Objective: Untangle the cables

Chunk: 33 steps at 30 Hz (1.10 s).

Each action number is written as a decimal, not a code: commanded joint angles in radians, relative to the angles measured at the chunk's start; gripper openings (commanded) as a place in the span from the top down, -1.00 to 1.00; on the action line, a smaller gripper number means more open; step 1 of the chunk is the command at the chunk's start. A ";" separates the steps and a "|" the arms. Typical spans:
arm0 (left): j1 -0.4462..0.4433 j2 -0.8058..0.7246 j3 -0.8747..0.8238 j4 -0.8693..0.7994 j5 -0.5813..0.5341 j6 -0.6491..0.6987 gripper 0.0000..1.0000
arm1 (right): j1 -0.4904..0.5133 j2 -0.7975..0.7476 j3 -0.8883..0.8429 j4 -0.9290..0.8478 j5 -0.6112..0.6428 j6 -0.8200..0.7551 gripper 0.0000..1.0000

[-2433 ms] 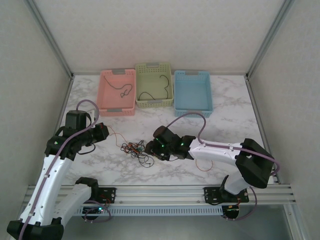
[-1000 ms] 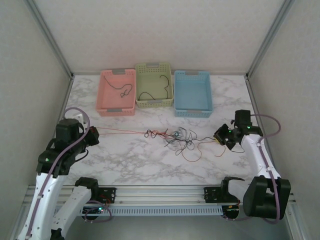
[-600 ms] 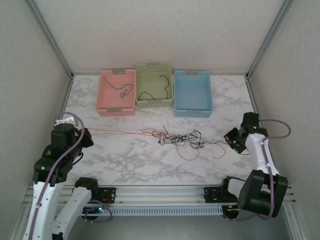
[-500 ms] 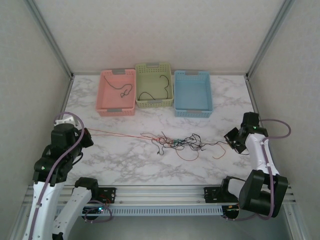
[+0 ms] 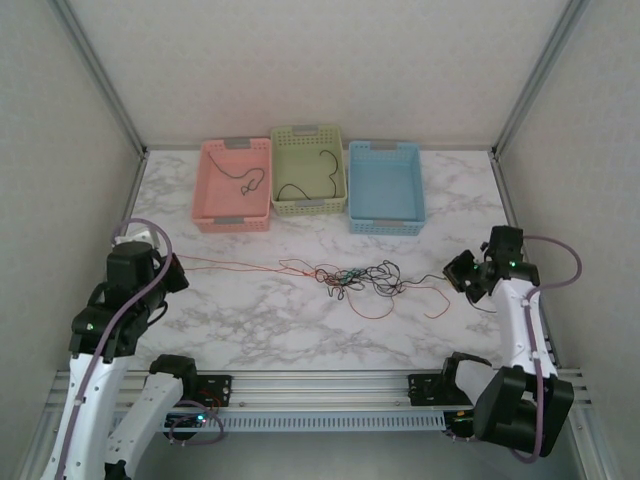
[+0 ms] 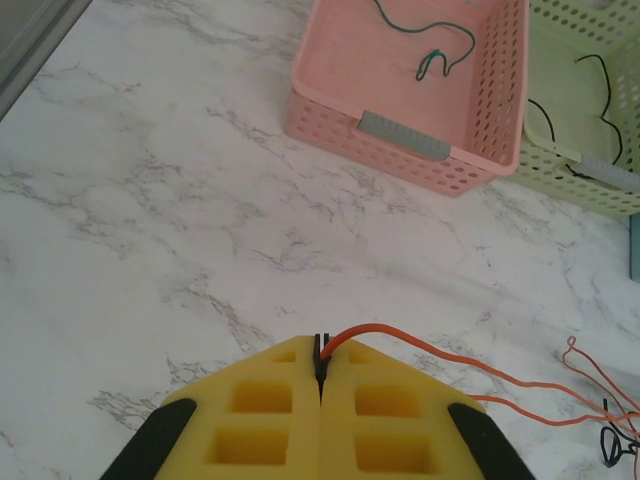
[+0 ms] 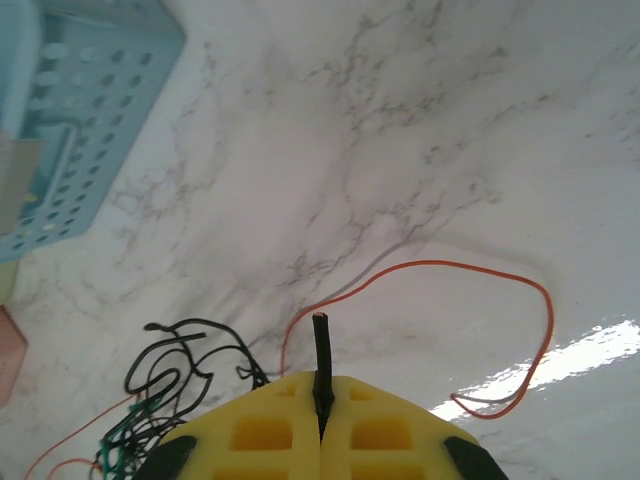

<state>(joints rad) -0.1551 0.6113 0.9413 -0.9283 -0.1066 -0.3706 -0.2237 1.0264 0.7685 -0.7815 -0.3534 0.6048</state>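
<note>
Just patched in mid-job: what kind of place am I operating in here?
Most likely a lab robot test cell: a marble-patterned table boxed in by plain panel walls, an aluminium mounting rail at its near edge, and a pink basket, green basket and blue basket in a row.

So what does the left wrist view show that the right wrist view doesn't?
Left wrist: pink basket holding a green cable, lime basket, left pincer shut on a red-orange cable. Right wrist: blue basket, black tangle, right pincer shut on a black cable end. Both: marble table, red-orange cable.
</note>
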 commanded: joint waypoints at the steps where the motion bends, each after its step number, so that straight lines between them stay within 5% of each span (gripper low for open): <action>1: 0.015 -0.002 0.030 -0.017 -0.020 -0.010 1.00 | 0.001 -0.026 0.075 -0.043 -0.041 0.004 1.00; 11: 0.015 -0.002 0.088 -0.067 0.008 -0.037 1.00 | 0.000 -0.037 0.361 -0.120 -0.112 0.082 1.00; 17: 0.015 -0.028 0.187 -0.165 -0.082 0.025 1.00 | 0.001 0.007 0.550 -0.187 -0.054 0.054 1.00; 33: 0.015 -0.083 0.335 -0.334 -0.251 0.088 1.00 | -0.017 0.072 0.760 -0.325 0.388 -0.075 1.00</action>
<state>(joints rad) -0.1524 0.5453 1.2514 -1.1965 -0.2707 -0.3058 -0.2241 1.0908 1.5066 -1.0843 -0.1333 0.5594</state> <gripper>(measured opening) 0.050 0.056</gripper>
